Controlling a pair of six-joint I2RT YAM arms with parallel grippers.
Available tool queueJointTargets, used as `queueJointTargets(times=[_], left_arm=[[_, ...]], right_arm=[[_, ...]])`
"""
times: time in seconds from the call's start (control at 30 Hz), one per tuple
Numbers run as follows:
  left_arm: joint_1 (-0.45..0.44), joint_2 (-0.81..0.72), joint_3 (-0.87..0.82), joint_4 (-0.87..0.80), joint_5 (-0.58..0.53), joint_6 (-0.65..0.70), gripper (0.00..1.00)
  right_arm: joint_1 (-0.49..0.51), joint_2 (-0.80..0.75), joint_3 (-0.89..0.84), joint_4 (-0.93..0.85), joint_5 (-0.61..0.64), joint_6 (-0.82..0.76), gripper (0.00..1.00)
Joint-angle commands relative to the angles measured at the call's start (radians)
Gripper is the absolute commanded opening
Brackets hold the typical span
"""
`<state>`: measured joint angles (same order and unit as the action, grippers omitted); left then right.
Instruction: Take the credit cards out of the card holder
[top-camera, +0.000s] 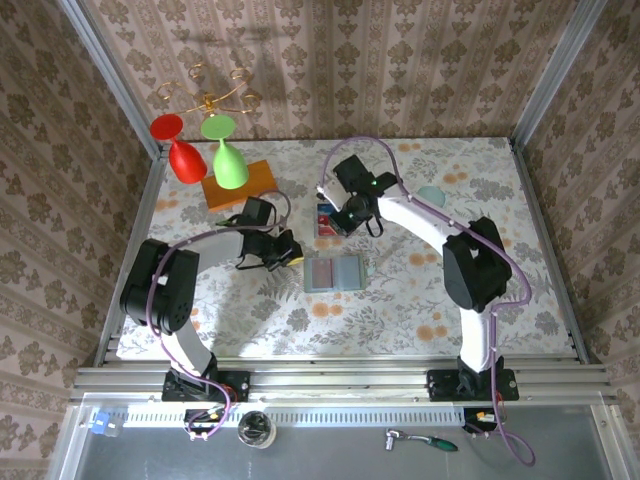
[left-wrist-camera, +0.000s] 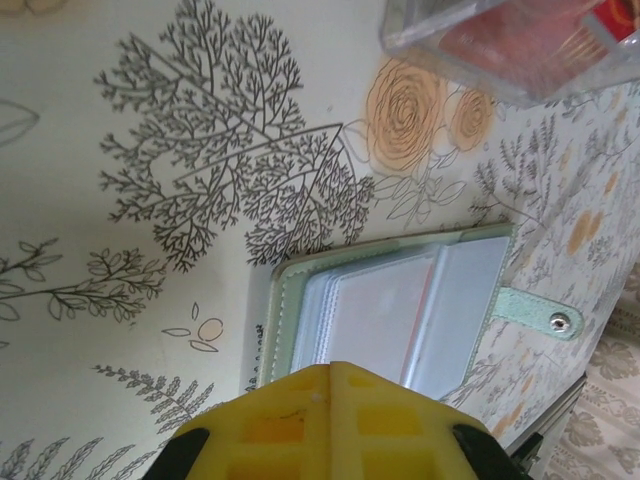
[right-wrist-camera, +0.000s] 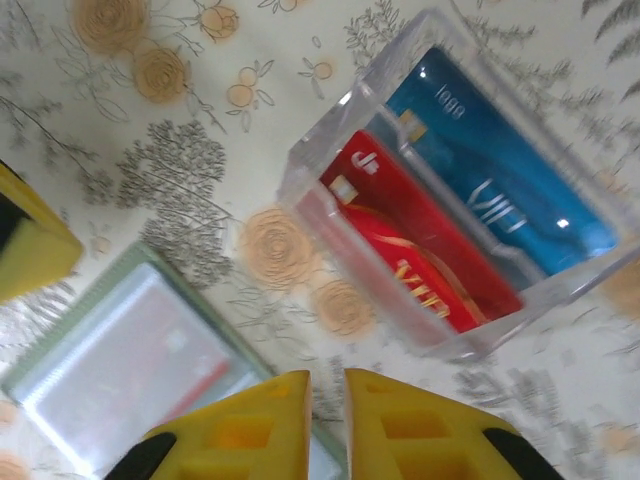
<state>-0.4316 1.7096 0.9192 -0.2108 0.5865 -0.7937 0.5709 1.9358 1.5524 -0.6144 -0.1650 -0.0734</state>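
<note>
Lying open and flat on the table (top-camera: 420, 290): wallet (top-camera: 335, 272), clear pockets up, snap tab (left-wrist-camera: 535, 315) sticking out at one side; reddish tint in one pocket, too blurred to tell what. Sitting just beyond it in a clear tray (right-wrist-camera: 360, 90): red card (right-wrist-camera: 420, 250) and blue card (right-wrist-camera: 500, 195), side by side. Hovering just left of the wallet: left gripper (left-wrist-camera: 330, 385), fingers pressed together, holding nothing. Hanging by the tray's near edge: right gripper (right-wrist-camera: 327, 420), fingers a narrow slit apart, empty. Hanging upside down from a gold rack far left: red goblet (top-camera: 180, 150), green goblet (top-camera: 228, 160). On the table there: orange block (top-camera: 240, 183).
</note>
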Motion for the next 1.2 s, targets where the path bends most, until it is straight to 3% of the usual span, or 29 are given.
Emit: queueJointTargets(times=[0.0, 0.27, 0.47, 1.17], left_arm=[[-0.018, -0.025, -0.027, 0.034, -0.007, -0.025, 0.07], [-0.061, -0.015, -0.088, 0.094, -0.010, -0.050, 0.07], [-0.072, -0.011, -0.112, 0.111, -0.011, -0.056, 0.07], [-0.072, -0.023, -0.091, 0.032, -0.055, -0.019, 0.05]], right_arm=[[0.021, -0.061, -0.085, 0.137, -0.075, 0.239, 0.19], [0.045, -0.100, -0.286, 0.331, -0.207, 0.561, 0.20], [0.046, -0.100, -0.367, 0.407, -0.263, 0.702, 0.19], [0.044, 0.008, -0.312, 0.344, -0.358, 0.787, 0.22]])
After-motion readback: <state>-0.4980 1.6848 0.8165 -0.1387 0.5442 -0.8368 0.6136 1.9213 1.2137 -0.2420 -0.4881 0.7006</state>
